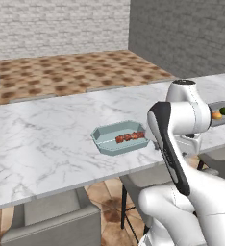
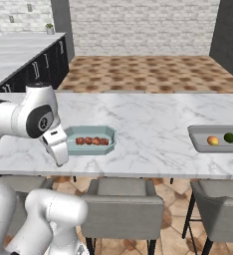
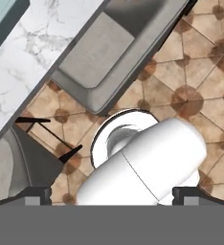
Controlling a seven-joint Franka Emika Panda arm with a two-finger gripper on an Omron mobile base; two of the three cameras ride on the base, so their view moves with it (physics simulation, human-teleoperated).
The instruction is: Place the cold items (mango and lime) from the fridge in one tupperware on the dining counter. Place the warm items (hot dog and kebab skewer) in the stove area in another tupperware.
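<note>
From the left base view we see the brown-and-red kebab skewer (image 1: 130, 137) lying flat in the shallow teal plastic tupperware (image 1: 103, 141) on the white marble dining counter (image 1: 47, 134), its long axis running along the tub's length, roughly parallel to the counter's near edge. Over in the right base view the orange mango (image 2: 213, 141) and green lime (image 2: 230, 137) share the grey rectangular tupperware (image 2: 198, 138) well off to the right, so we reckon only the hot dog is left, and it's best dropped alongside the skewer, not across it. In the hand view our gripper (image 3: 112, 195) points down at the brown tiled floor (image 3: 200, 72) and a grey cushioned stool (image 3: 102, 57), tips spread wide with nothing between them.
</note>
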